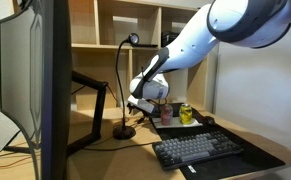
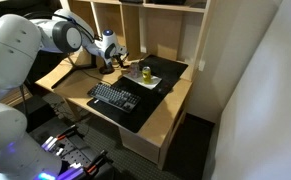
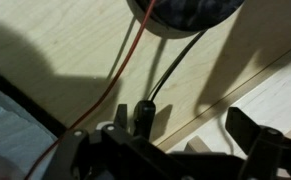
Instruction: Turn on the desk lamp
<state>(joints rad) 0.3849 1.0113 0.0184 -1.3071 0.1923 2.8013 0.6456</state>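
Note:
The desk lamp (image 1: 123,131) is a slim black gooseneck with a small round base on the wooden desk and a small head up near the shelf. In the wrist view its round base (image 3: 185,12) is at the top edge. A black cable runs down from it to a small black in-line piece (image 3: 143,115). My gripper (image 3: 185,125) is open and low over the desk, and the black piece lies between the fingers, close to one of them. In both exterior views the gripper (image 1: 138,105) (image 2: 110,64) hangs just beside the lamp base.
A red wire (image 3: 125,60) runs beside the black cable. A black keyboard (image 1: 195,150) (image 2: 113,97) lies on a dark mat. A yellow can (image 1: 185,114) (image 2: 146,73) stands behind it. A monitor (image 1: 30,80) on a thick black arm (image 1: 95,100) stands near the lamp. Shelves (image 1: 135,25) rise behind.

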